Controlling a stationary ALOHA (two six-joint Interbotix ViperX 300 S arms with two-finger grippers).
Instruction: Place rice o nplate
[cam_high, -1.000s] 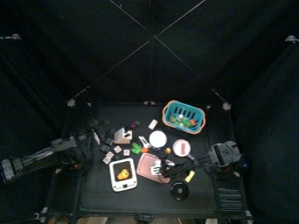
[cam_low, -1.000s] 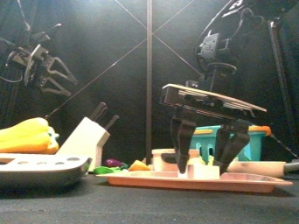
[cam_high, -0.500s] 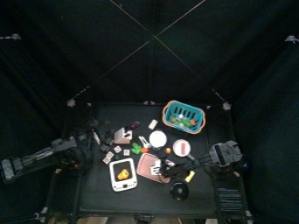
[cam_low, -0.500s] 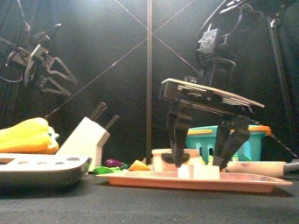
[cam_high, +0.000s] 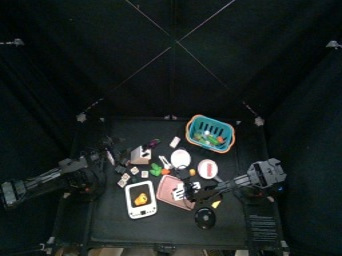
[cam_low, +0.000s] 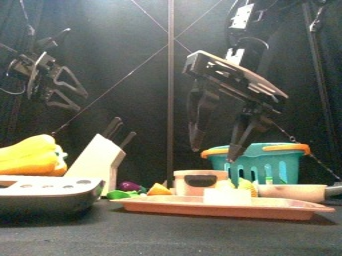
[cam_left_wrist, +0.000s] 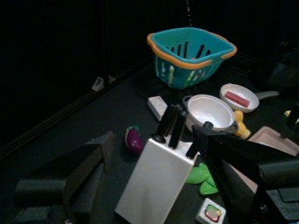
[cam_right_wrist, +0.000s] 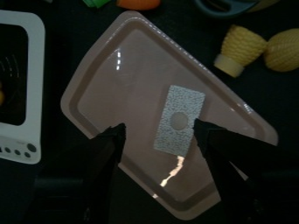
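One pink plate (cam_right_wrist: 152, 114) is lying near the table's middle, with one white rice block (cam_right_wrist: 179, 119) resting on it. The right gripper (cam_right_wrist: 163, 144) is hovering above it, jaws spread wide, holding nothing. The left gripper (cam_low: 48, 80) is hanging at nine o'clock; its jaws are wide open.

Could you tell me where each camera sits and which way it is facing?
Top: high overhead, looking straight down; both arms enter from the sides.
Front: table height, looking level across the pink plate; right end effector hangs open above it.
Left wrist: on the resting left arm, facing the teal basket.
Right wrist: looks down at the rice on the plate.
Front and right wrist share the plate.
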